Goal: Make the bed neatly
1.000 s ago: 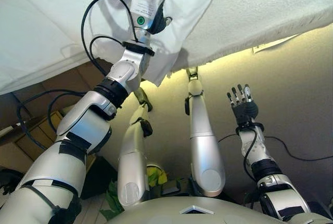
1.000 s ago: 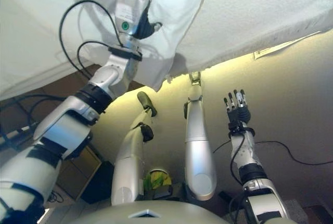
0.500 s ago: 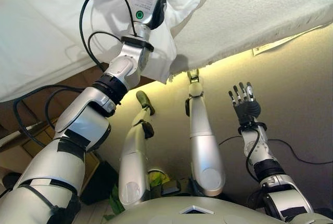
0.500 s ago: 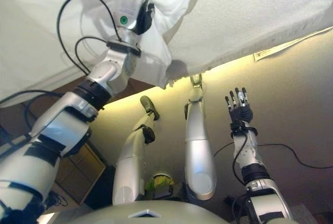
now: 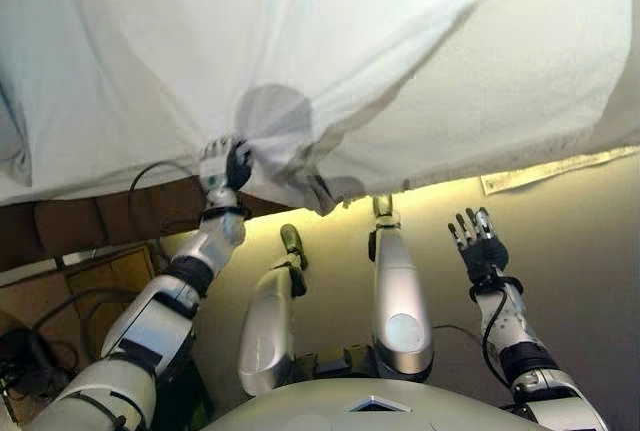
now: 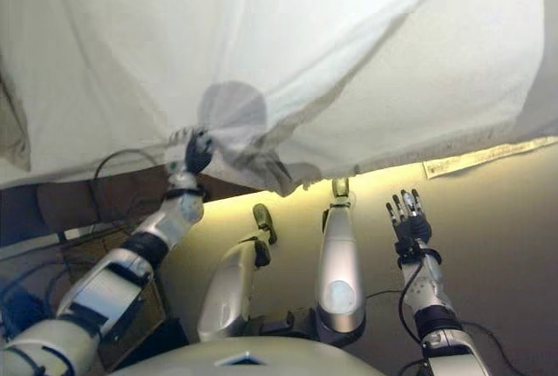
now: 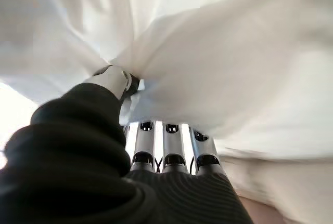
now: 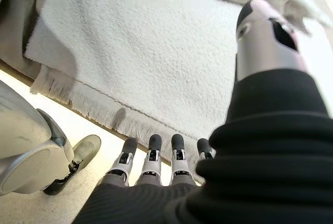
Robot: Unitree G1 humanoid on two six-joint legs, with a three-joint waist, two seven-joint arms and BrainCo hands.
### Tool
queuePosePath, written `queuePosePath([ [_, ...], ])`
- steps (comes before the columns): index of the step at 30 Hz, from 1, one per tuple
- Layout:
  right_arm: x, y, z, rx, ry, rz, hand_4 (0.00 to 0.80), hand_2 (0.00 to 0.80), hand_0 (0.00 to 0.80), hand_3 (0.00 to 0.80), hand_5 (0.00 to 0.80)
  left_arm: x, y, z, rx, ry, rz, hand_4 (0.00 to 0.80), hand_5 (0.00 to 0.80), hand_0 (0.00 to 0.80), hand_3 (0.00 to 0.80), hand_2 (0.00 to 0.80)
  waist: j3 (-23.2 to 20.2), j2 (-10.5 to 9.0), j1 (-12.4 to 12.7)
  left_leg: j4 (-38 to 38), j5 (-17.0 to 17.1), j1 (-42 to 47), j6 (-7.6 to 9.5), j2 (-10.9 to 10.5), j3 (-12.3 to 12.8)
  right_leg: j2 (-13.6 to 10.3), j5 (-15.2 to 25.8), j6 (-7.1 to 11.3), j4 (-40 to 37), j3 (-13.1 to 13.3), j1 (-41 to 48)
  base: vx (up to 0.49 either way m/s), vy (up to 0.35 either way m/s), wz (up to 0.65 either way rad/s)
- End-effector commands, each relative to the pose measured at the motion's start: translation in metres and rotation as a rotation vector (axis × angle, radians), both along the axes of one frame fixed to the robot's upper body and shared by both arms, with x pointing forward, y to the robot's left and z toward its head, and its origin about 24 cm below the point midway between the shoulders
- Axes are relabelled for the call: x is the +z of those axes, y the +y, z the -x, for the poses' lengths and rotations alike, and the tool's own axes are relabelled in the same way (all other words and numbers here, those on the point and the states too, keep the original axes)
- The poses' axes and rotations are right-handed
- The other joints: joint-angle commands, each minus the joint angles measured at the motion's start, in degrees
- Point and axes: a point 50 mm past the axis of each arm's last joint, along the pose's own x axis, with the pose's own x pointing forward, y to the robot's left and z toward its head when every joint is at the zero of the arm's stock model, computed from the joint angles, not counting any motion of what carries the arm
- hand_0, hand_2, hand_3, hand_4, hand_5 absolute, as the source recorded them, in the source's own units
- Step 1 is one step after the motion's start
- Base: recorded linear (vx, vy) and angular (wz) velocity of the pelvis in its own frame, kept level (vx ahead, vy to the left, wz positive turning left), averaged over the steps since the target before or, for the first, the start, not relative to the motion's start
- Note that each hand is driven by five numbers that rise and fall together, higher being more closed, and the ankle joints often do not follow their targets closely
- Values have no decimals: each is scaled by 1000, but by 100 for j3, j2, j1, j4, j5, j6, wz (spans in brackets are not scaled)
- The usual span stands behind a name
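Note:
A white sheet [image 5: 300, 41] covers the bed across the top of the eye views, over a textured off-white blanket [image 5: 520, 81] with a fringed edge. My left hand [image 5: 222, 163] is at the bed's near edge, fingers and thumb curled on a bunched fold of the sheet; the left wrist view shows the thumb [image 7: 112, 81] pinching the cloth [image 7: 218, 52]. My right hand [image 5: 482, 249] is open and empty over the floor, just short of the blanket's edge. The right wrist view shows its straight fingers [image 8: 151, 151] below the fringe [image 8: 104, 115].
A brown bed frame [image 5: 100, 216] runs under the sheet at the left. A cardboard box [image 5: 70, 276] stands on the floor at the left. A white paper strip [image 5: 545, 169] lies on the floor by the bed's edge at the right.
My left hand went from straight fingers to curled on the sheet and has drawn the bunched cloth back to the bed's near edge. The view has shifted up the bed. The right hand stays open.

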Motion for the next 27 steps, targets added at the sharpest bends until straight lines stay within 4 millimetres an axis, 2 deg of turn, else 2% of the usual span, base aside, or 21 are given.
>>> queuePosePath([
  [1, -12, -10, 30, -32, 46, -13, 0, 0, 0, 0, 0, 1, 78, 33, 252, 2, -44, 800, 800, 800, 800, 800, -503, -166, 324, 75, 257, -184, 22, 108, -136, -458, 213, 443, -580, -158, 561, 79, 32, 21],
  [7, -23, -11, 43, -45, 84, -35, 0, 0, 0, 0, 0, -13, 101, 54, 367, 112, -9, 797, 797, 797, 797, 797, -858, -146, 531, -241, 301, 157, 16, 96, -272, -494, 207, 470, -852, -404, 1033, 61, -6, 18],
  [8, -23, -8, 43, -41, 85, -40, 0, 0, 0, 0, 0, -15, 103, 57, 374, 128, -2, 361, 361, 361, 361, 361, -898, -163, 550, -258, 290, 202, 17, 103, -283, -491, 207, 478, -882, -427, 1089, 76, -46, 12],
  [9, -23, -5, 43, -36, 88, -41, 0, 0, 0, 0, 0, -17, 104, 59, 380, 141, 5, 0, 0, 0, 0, 0, -937, -177, 560, -277, 289, 239, 17, 108, -289, -485, 211, 485, -908, -443, 1134, 54, -37, 11],
  [14, -22, 2, 39, -27, 89, -38, 0, 0, 0, 0, 0, -23, 95, 58, 306, 177, 23, 0, 0, 0, 0, 0, -1059, -190, 580, -360, 280, 358, 11, 117, -286, -464, 211, 514, -1001, -456, 1271, 27, -16, 4],
  [19, -21, 1, 36, -35, 88, -39, 0, 0, 0, 0, 0, -20, 79, 47, 215, 150, 26, 0, 0, 0, 0, 0, -1061, -203, 576, -389, 299, 364, 2, 145, -274, -437, 249, 540, -1078, -458, 1312, -6, -15, 0],
  [22, -22, 1, 35, -43, 85, -48, 0, 0, 0, 0, 0, -9, 67, 36, 129, 76, 33, 0, 0, 0, 0, 0, -1033, -227, 588, -380, 301, 346, -6, 163, -281, -418, 281, 560, -1105, -455, 1311, -13, -60, 3],
  [27, -21, 5, 33, -41, 69, -61, 0, 0, 0, 0, 0, 26, 40, 12, -73, -78, 26, 0, 0, 0, 0, 0, -965, -263, 580, -315, 310, 227, -21, 186, -280, -406, 334, 596, -1103, -431, 1228, -27, -55, 0],
])
